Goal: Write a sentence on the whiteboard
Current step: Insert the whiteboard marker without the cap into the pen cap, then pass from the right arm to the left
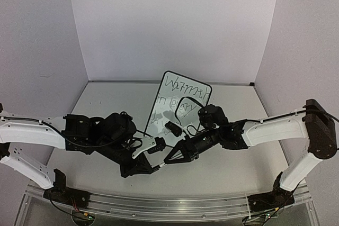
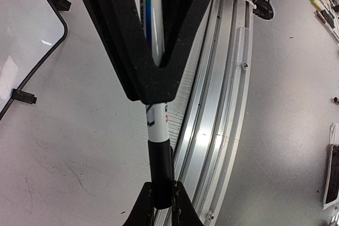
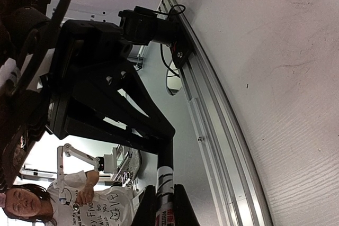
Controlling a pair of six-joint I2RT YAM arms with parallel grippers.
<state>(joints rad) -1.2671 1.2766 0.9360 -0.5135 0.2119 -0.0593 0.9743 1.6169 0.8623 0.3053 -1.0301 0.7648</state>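
Marker (image 2: 158,128) held at both ends, whiteboard (image 1: 162,107) nearby

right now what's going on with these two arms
Both arms meet in front of the small black-framed whiteboard, which already carries dark handwritten lettering. The left gripper is shut on the black end of a white marker, and the right gripper is shut on its white barrel. It looks like capping or uncapping; I cannot tell which.

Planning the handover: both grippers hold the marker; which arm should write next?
Likely right: the right gripper clamps the marker by its labelled barrel, its arm beside the whiteboard; the left gripper pinches only the black end.
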